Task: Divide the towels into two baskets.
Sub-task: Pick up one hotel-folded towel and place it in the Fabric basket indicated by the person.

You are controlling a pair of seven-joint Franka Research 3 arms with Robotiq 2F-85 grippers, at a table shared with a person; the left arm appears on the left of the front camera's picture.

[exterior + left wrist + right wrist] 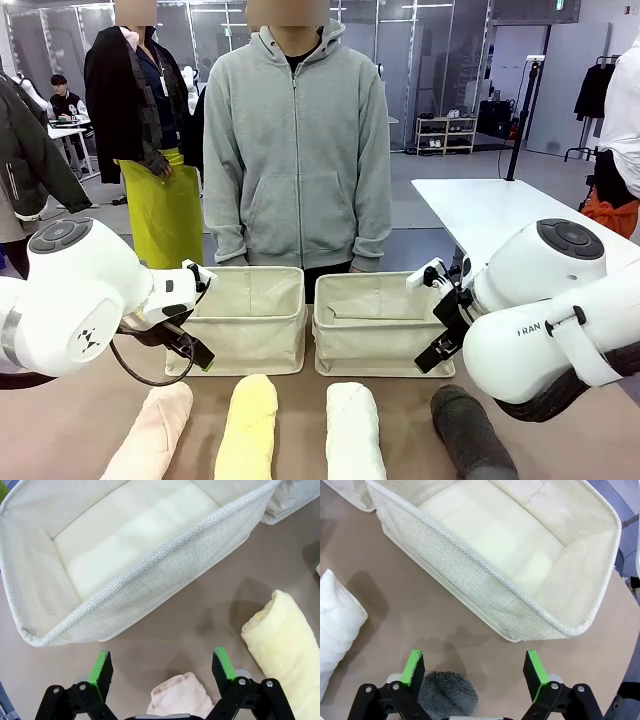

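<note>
Front view: pink towel (152, 430), yellow towel (248, 425), white towel (354, 430), grey towel (470, 430) lie in a row just before the empty baskets (250, 335); left hand (162, 660) and right hand (473, 661), both spread, hover over the outer rolls for pickup.

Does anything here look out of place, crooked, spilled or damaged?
Nothing stands out. The pink towel, yellow towel, white towel and grey towel lie rolled in a row; the left basket and right basket stand upright, empty.
</note>
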